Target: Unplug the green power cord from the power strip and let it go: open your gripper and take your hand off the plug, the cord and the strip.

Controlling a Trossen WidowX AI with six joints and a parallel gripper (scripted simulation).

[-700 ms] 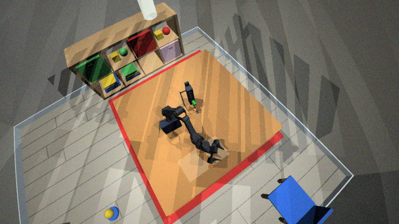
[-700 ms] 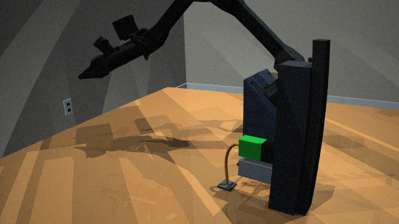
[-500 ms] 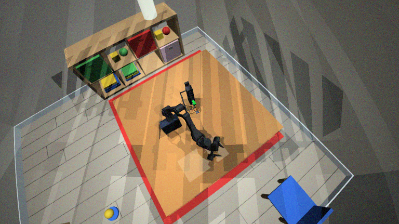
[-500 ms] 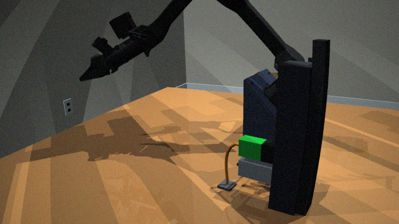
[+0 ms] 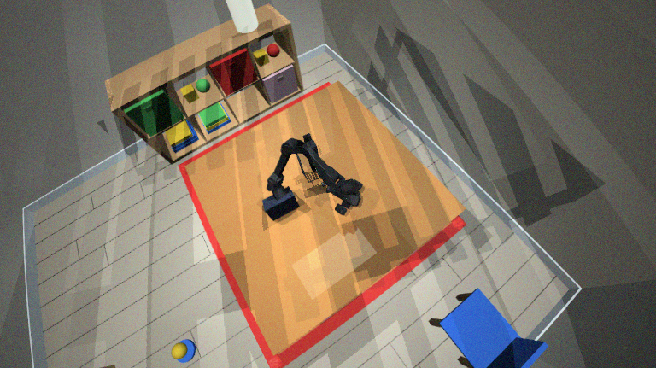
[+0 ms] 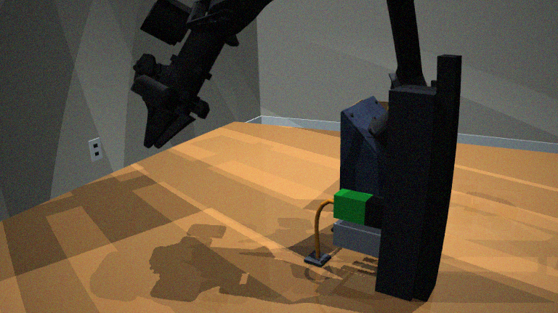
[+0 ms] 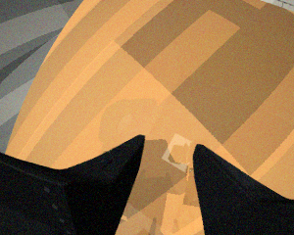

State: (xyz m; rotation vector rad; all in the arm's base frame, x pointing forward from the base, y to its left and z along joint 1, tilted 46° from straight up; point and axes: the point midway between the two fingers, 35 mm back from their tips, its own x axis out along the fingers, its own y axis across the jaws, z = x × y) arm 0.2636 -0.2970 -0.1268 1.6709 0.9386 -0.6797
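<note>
The green plug (image 6: pixel 352 205) sits low against a tall dark block (image 6: pixel 405 178), which looks like the power strip. A short black part lies between the plug and the block. Whether the plug is seated cannot be told. An orange-brown cord (image 6: pixel 317 227) curves from the plug's left side down to a small dark base (image 6: pixel 317 258). In the top view the arm covers the plug. My gripper (image 6: pixel 152 145) (image 7: pixel 170 145) points downward, well above the table and away to the left of the plug. Its fingers are partly open with nothing between them. The plug is outside the wrist view.
My arm (image 5: pixel 321 166) reaches over the block in the top view. A grey box (image 6: pixel 355 237) sits below the plug, and a dark blue box (image 6: pixel 357 149) stands behind it. A cubby shelf (image 5: pixel 193 49) and a blue chair (image 5: pixel 476 325) stand beyond the table (image 5: pixel 271 271).
</note>
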